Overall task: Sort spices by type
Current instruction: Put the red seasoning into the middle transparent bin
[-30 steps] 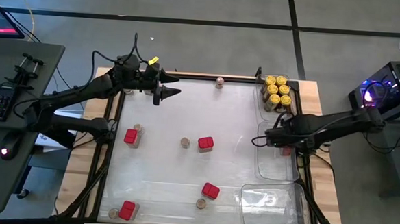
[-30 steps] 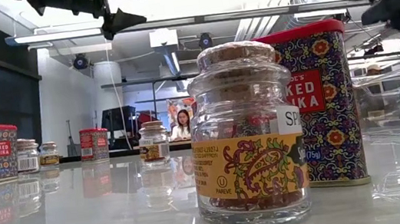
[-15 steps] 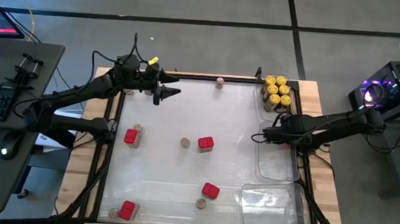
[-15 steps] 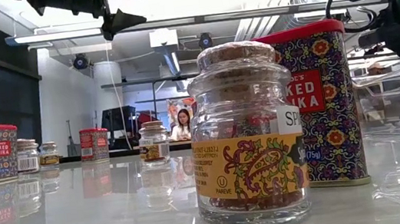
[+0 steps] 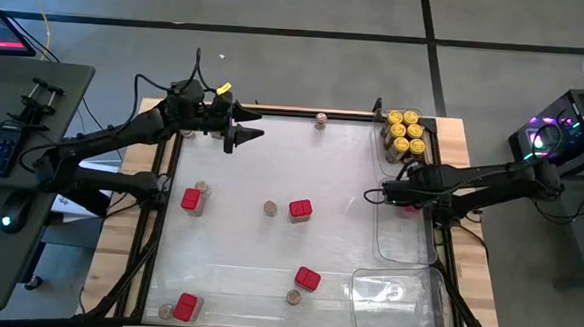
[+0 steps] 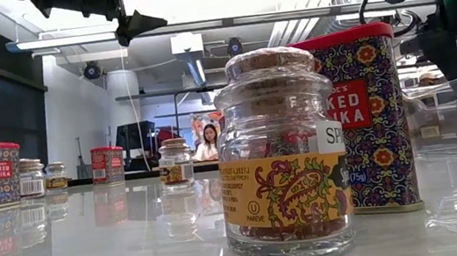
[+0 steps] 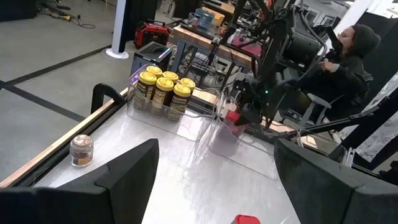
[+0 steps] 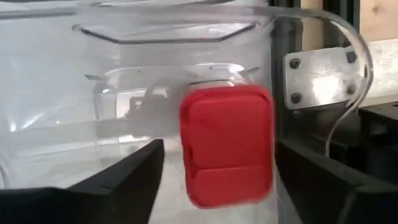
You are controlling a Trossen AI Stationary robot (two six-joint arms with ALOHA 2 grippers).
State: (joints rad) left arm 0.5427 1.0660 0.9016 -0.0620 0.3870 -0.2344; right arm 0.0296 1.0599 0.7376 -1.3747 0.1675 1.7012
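From above, the right gripper [image 5: 377,196] is sliding toward 9 o'clock, off the red tin [image 5: 408,207] it was covering a second ago. The tin is now sitting alone in the middle clear tray [image 5: 380,240] at the table's 3 o'clock edge. The yellow-lidded jars [image 5: 404,132] are standing grouped at 1 o'clock. The left gripper [image 5: 254,123] is still hanging at 11 o'clock with its fingers spread. Four more red tins [image 5: 301,210] and several brown-topped jars [image 5: 270,208] are still waiting loose on the table.

At table height, the right arm's dark bulk is shifting across the 2 o'clock corner. A brown-topped jar [image 6: 285,165] and a tin [image 6: 369,118] are filling the foreground.

From the left wrist, the left arm's own fingers [image 7: 124,180] are standing wide apart and empty. The delivered tin [image 7: 232,118] is showing red inside its tray beside the yellow-lidded jars [image 7: 163,91].

From the right wrist, the fingers [image 8: 118,180] are spread either side of the tin [image 8: 227,144] and are not touching it, so it is resting released.

This looks like the first red tin sorted, and the right arm is probably freeing itself for the next one.
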